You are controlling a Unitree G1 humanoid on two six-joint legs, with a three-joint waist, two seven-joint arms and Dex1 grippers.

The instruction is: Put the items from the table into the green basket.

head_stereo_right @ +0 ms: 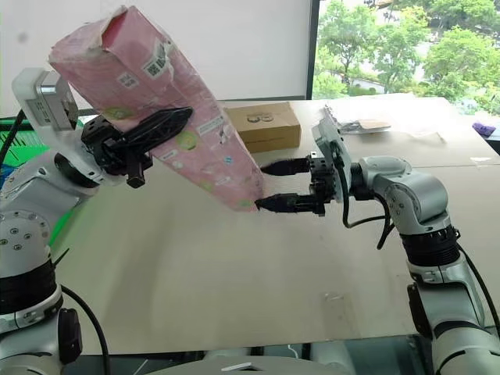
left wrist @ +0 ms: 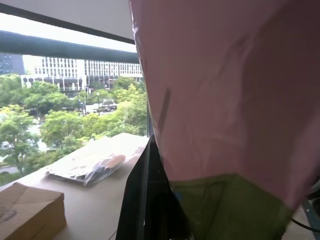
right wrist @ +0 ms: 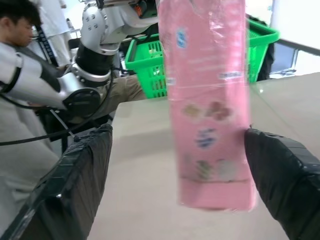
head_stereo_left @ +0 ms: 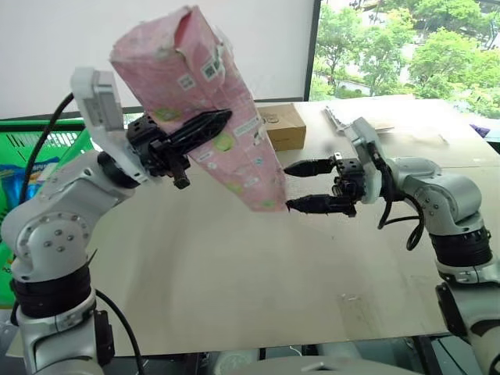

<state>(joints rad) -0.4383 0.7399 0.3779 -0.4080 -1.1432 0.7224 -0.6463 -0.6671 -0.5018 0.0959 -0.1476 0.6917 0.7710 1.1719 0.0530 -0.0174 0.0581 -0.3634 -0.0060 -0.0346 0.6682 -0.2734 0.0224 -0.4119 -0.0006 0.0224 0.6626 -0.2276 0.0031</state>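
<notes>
Gripping the long pink pack (head_stereo_left: 207,109) about midway along its length, left gripper (head_stereo_left: 205,129) clamped shut across the wrapper, black fingers (head_stereo_right: 160,125) pointing toward 3 o'clock in the head views. Held clear of the table (head_stereo_left: 234,289), tilted, torn upper end toward 11 o'clock, lower end toward 5 o'clock. Printed labels and small green patches scattered over the pink wrap.

Spread wide at 3 o'clock from the pack's lower end, right gripper (head_stereo_left: 312,186), both black fingers (head_stereo_left: 308,166) pointing toward 9 o'clock, tips just beside the pack's bottom corner; contact there cannot be judged from the head views. From the right wrist view, pack (right wrist: 207,105) hanging between the two parted pads (right wrist: 75,185), a clear gap only on the left, nothing pinched.

Sitting at 9 o'clock from the left arm, bright green basket (head_stereo_left: 35,141), off the table's edge, with something blue inside; also seen behind the pack in the right wrist view (right wrist: 145,65). Resting on the table at 12 o'clock beyond the pack, brown cardboard box (head_stereo_right: 264,125), well apart from both grippers. Lying farther toward 1 o'clock, flat clear-wrapped packet (left wrist: 85,165) near the window side of the table. Seated beyond the table's edge in the right wrist view, a person (right wrist: 20,30).
</notes>
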